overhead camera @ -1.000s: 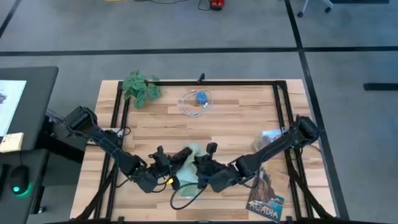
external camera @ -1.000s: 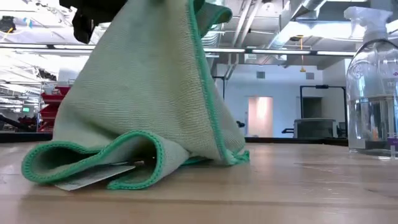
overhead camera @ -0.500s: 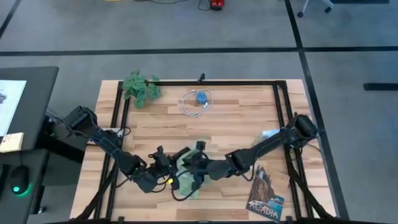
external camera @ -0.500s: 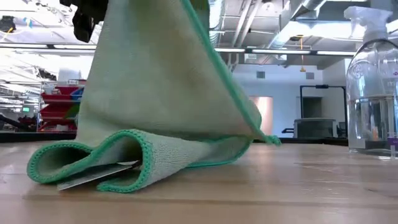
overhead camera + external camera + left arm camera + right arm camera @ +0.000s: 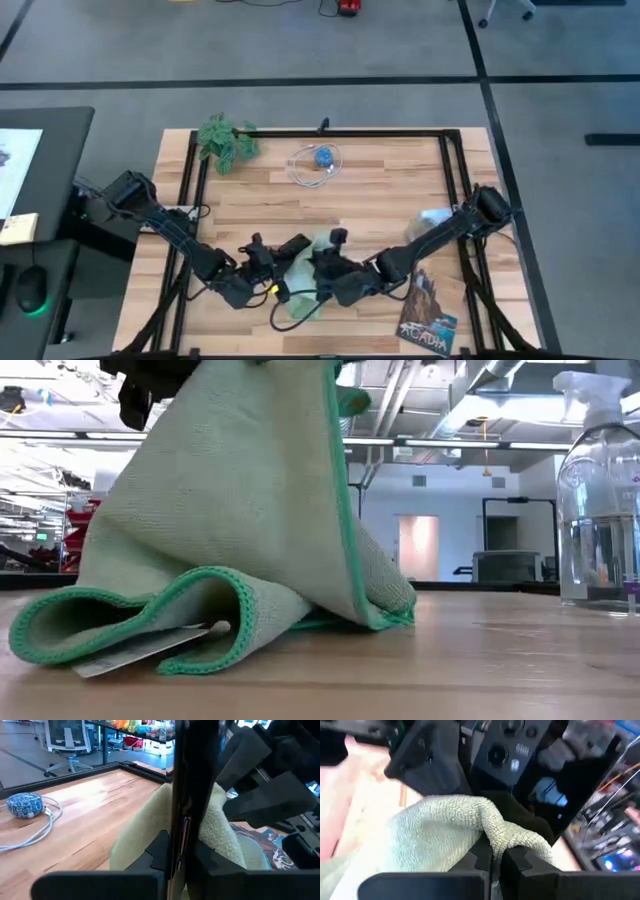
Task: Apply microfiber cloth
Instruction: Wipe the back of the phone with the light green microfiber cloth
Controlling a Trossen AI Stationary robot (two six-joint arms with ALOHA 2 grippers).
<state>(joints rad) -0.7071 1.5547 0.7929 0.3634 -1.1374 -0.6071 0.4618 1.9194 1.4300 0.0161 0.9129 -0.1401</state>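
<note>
So from overhead, the wooden table (image 5: pixel 380 190) has both arms crowded together near the front edge at about 6 o'clock, and they cover most of what I care about. The microfiber cloth (image 5: pixel 305 268) only peeks out as a pale green patch between the two grippers. The low view fills in the rest: the cloth (image 5: pixel 230 540) is lifted up into a tent shape, its top cut off by the frame, its lower folds and white tag (image 5: pixel 140 650) resting on the wood.

The left gripper (image 5: pixel 262 268) sits at the cloth's 9 o'clock. Its wrist cam shows a thin black phone (image 5: pixel 182 805) standing on edge between its fingers, clamped, with the cloth (image 5: pixel 150 835) right behind it. From above, only a dark sliver of the phone (image 5: pixel 293 243) is visible.

The right gripper (image 5: pixel 322 268) is at the cloth's 3 o'clock, and its wrist cam shows the fingers pinched narrow on a bunched fold of cloth (image 5: pixel 500 837). Everything past that is blurry.

Smaller stuff: leafy plant (image 5: pixel 226 141) at 11 o'clock, spray bottle (image 5: pixel 600 490) only clear in the low view, booklet (image 5: pixel 428 312) at 4 o'clock, blue puck with white cable (image 5: pixel 322 158) at 12 o'clock.
</note>
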